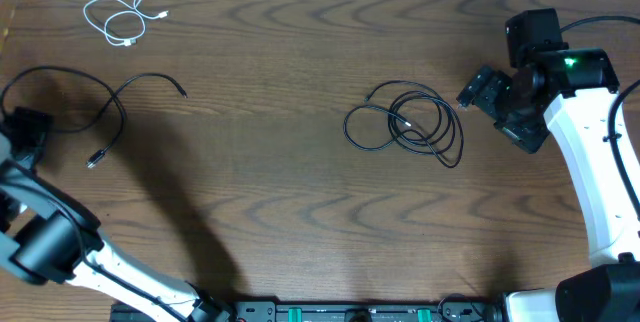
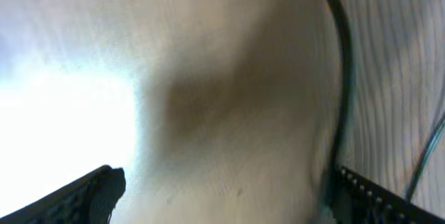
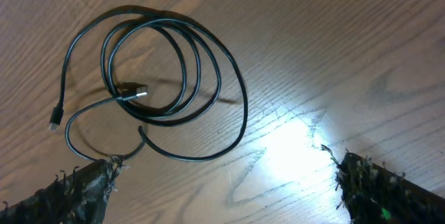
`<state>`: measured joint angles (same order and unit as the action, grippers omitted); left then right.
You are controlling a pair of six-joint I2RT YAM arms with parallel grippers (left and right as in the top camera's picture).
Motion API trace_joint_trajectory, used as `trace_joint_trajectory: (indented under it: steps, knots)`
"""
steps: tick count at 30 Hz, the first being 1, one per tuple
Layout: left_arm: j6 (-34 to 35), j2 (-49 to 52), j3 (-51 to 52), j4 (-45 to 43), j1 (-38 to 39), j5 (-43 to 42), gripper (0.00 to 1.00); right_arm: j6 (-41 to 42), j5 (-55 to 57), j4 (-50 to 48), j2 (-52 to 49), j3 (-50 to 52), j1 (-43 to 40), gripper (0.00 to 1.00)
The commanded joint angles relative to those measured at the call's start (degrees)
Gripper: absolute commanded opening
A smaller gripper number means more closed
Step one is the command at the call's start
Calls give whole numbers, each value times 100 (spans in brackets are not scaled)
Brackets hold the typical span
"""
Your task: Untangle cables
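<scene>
Centre-right of the table point(image 1: 280, 212): a black coil point(image 3: 167, 78), several loops stacked over each other, with one plug point(image 3: 137, 92) lying inside the rings and a thin free end off to the side. The right gripper point(image 3: 222, 161) hangs just beside it with jaws spread wide and nothing held; in its wrist view one finger sits right at a stray strand. Far left, a loose black cable point(image 1: 121, 117) lies spread out. The white cable point(image 1: 125, 17) sits well apart at the top-left corner, in its own small loops. The left gripper point(image 2: 226, 182) is at the far-left edge; its view is blurred, but the jaws stand apart with a dark cord running down by one finger, not clamped. Risks as I judge them: pinching two overlapping strands at once would drag the whole coil instead of opening it. Pulling the plug through a ring could cinch a knot. Closing where the right jaws now stand would likely catch only wood.
</scene>
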<state>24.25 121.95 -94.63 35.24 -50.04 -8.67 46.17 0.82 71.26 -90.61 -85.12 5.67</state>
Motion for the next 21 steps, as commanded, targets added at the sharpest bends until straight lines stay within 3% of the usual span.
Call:
trace_joint_trajectory:
  steps: [1,3,6,10,18,21]
  knots:
    - [0,-592,-162,651,17,-304,95,-39,9,-4,-48,17,7,99]
    - [-232,-603,-160,940,76,-758,95,-39,9,-37,-48,17,7,99]
    - [-964,-601,-105,1069,256,-1233,87,-42,9,-76,-48,17,7,99]
    - [-1941,-601,-101,1217,592,-1182,86,-111,11,-81,-48,17,7,99]
    - [-2315,-590,442,787,1198,-848,86,-107,9,-149,-48,17,7,99]
    - [-2317,-584,739,278,1355,-844,81,-107,11,-160,-48,17,7,99]
